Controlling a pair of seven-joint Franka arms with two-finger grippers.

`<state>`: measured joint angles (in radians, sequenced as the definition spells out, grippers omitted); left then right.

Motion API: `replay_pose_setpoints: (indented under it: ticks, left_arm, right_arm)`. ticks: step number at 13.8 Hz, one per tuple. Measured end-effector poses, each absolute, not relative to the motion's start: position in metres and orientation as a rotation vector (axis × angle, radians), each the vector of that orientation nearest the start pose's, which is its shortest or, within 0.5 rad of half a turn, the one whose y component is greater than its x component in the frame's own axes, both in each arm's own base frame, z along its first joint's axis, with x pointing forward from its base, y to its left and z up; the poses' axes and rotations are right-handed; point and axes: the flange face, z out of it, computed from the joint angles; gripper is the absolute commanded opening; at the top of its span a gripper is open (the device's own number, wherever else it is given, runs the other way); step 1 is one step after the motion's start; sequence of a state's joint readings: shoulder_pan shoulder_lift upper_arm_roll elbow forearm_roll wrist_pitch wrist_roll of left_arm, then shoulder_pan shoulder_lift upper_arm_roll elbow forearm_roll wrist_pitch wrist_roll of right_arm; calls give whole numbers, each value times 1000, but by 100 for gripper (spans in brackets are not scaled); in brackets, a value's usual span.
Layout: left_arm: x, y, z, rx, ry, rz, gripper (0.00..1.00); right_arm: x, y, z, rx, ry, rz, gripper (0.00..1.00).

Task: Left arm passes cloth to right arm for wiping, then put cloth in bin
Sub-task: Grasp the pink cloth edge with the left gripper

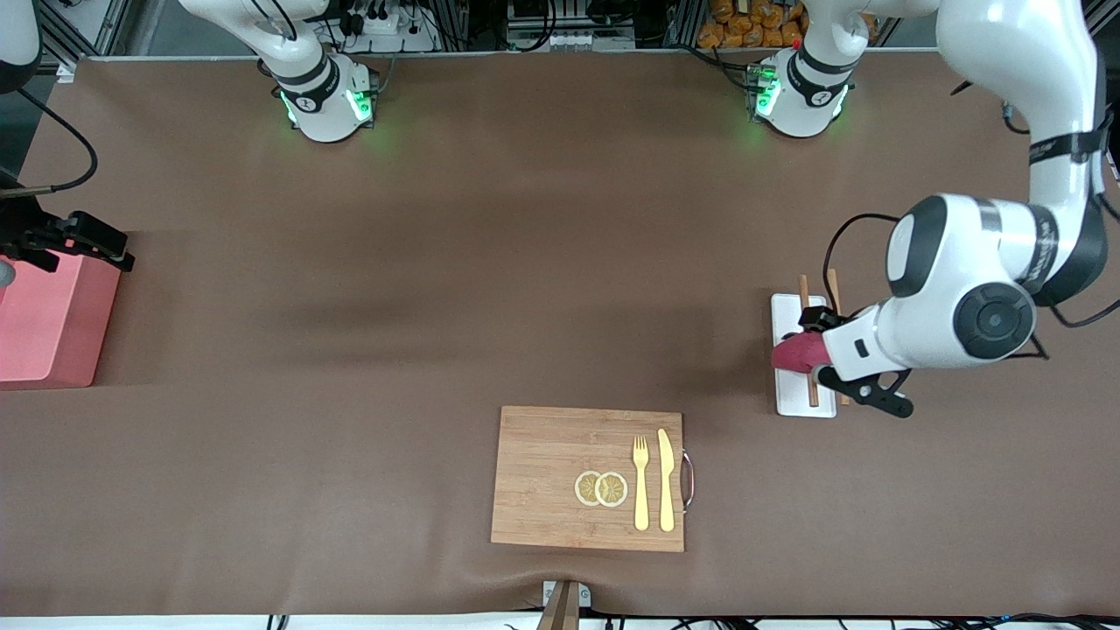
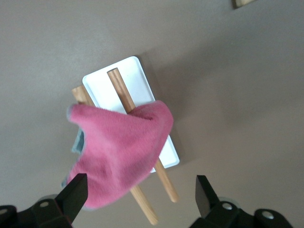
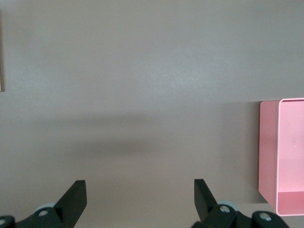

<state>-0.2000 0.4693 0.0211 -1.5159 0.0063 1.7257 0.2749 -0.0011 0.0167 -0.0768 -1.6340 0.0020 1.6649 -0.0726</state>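
Two white Franka arms rise from bases along one edge of the brown bench (image 1: 525, 262). The left arm bends at the elbow and angles its wrist downward, so its black two-finger end effector (image 2: 137, 190) hangs above the bench with its fingers spread wide, holding nothing. The right arm waits at its own end of the bench, its black end effector (image 3: 137, 194) likewise spread wide and empty, above the bench surface.

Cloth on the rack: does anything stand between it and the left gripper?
Nothing visible does. The cloth drapes over two wooden rods above the white tray; the left gripper hangs open over it, with clear air between.
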Motion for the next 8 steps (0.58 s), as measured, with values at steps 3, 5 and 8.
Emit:
replay_pose_setpoints:
  ticks: [3, 5, 8]
  left_arm:
    - [647, -86, 361, -3047, 505, 470, 100]
    - [646, -63, 353, -3065, 344, 501, 100]
    - [642, -47, 344, -3107, 75, 546, 100]
  right_arm:
    - [565, -43, 593, -3142, 7, -20, 100]
    - [565, -43, 589, -3141, 8, -10, 100]
    - [565, -43, 586, -3141, 5, 1, 100]
